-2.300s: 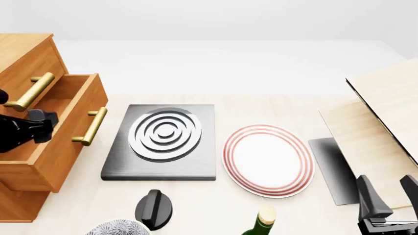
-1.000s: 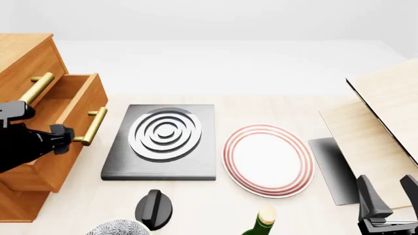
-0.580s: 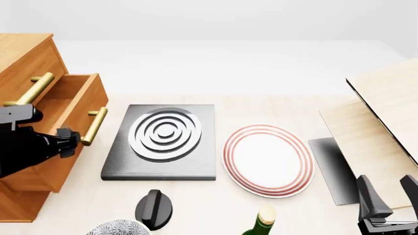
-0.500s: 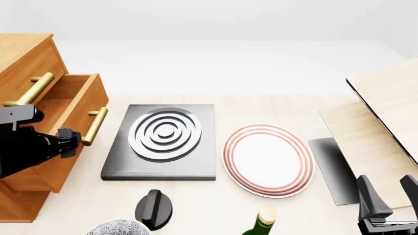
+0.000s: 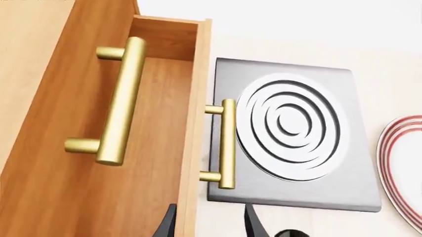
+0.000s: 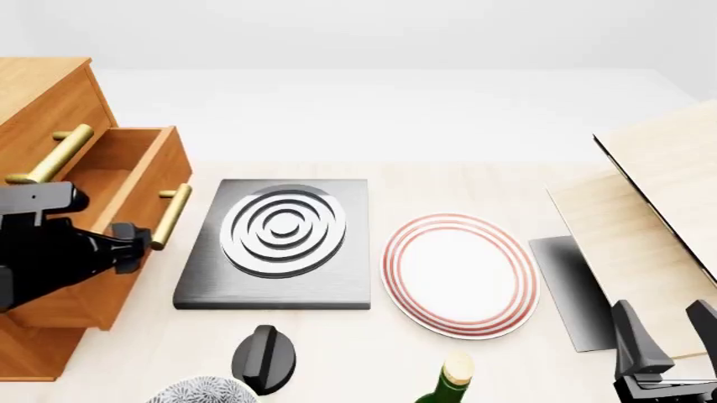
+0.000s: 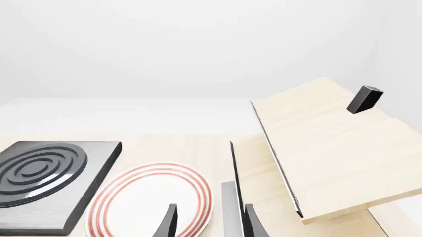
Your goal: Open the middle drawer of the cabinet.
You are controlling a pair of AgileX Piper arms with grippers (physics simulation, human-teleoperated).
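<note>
**A:** Where is the middle drawer (image 6: 117, 220) placed relative to the jaws?

**B:** It is seen pulled well out of the cabinet (image 6: 39, 101), at the left end of the tabletop (image 6: 370, 336). Its handle (image 5: 226, 143) lies ahead of the left gripper (image 5: 207, 224) in the left wrist view, with the long axis of the bar running away along the fingers' line. The drawer's front panel edge is seen between the two fingertips. The jaws are held apart, and nothing is gripped.

**A:** Which arm is nearer?

**B:** The left one, by far. The right gripper (image 6: 663, 346) is kept at the opposite corner, well apart from the cabinet, with its jaws spread and empty, beside the pale panels (image 7: 329, 148).

**A:** What is judged to matter for the coming move?

**B:** Probably only contact: the fingers straddle the panel, so a pull to open the drawer further would be called for.

**A:** What differs from the earliest frame?

**B:** The left arm has been drawn back from over the drawer's inside to its near front corner, and the drawer is seen slightly further out.
</note>
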